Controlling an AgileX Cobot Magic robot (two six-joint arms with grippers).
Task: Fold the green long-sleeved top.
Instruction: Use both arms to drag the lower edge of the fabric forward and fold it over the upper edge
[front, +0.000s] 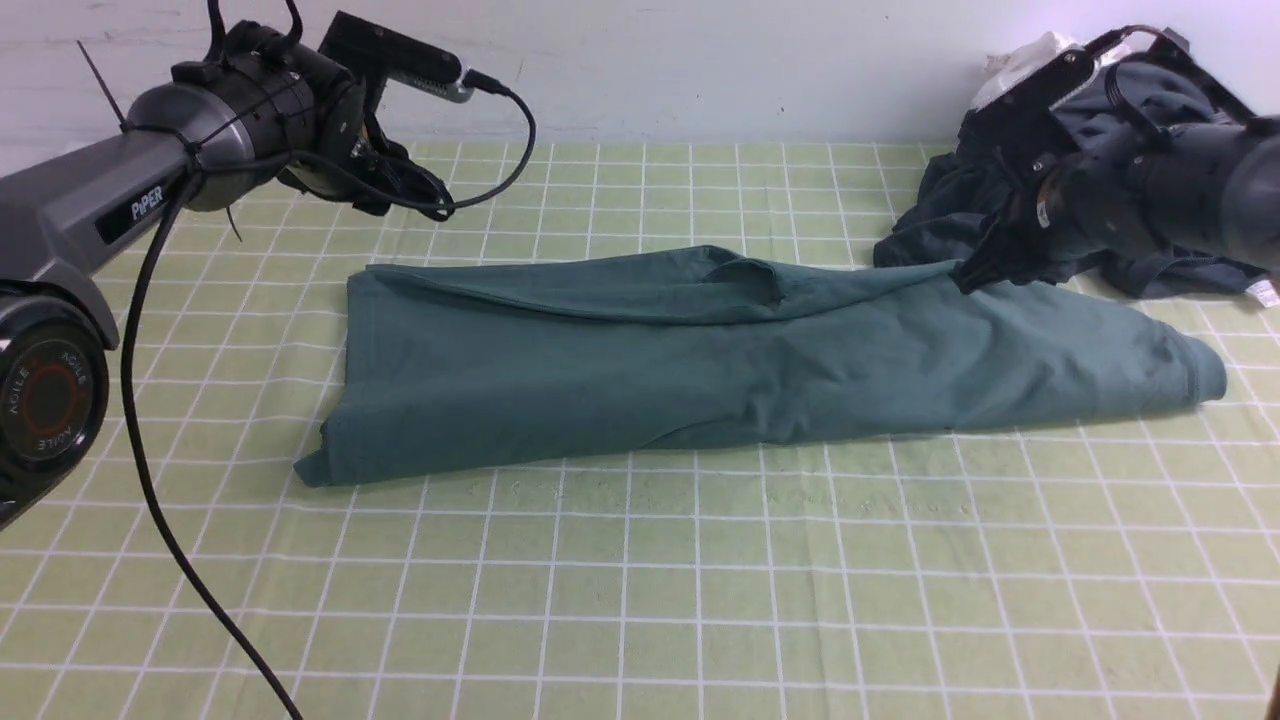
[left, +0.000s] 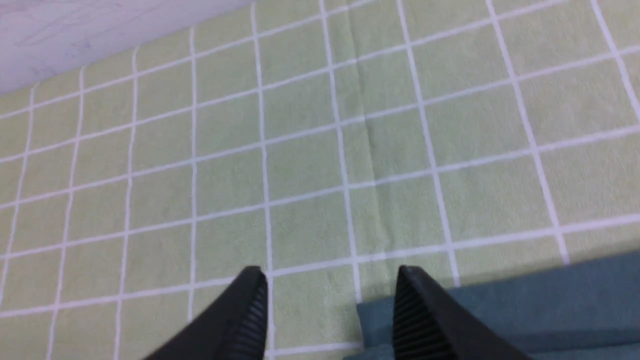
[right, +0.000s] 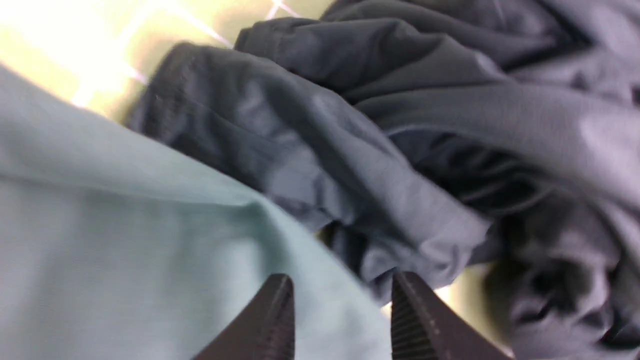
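**Green top lying as a long folded band, both grippers open above its far edge**

The green long-sleeved top (front: 700, 370) lies across the middle of a table covered by a pale green checked cloth (front: 640, 580). It is folded into a long band running from the robot's left to its right.

The left gripper (left: 330, 272) hangs over bare cloth just beside the band's far left corner, jaws wide apart with nothing between them. The right gripper (right: 341, 277) hovers over the far right edge of the top, where it meets a heap of dark grey garments (front: 1130, 200). Its jaws are also apart and empty.

The fabric looks light, soft and limp, likely to sag and drape when lifted. The stacked layers could slide apart, so a pinch should probably catch every layer at a corner or along the short end.

Neither sleeve nor the neck label shows; they are presumably tucked inside. A curved opening near the top's far edge may be the neckline, though that is unclear. The right wrist view is blurred. In the front view the left jaws are hidden behind the wrist and cable. A small white cloth (front: 1020, 60) is partly covered by the right arm.
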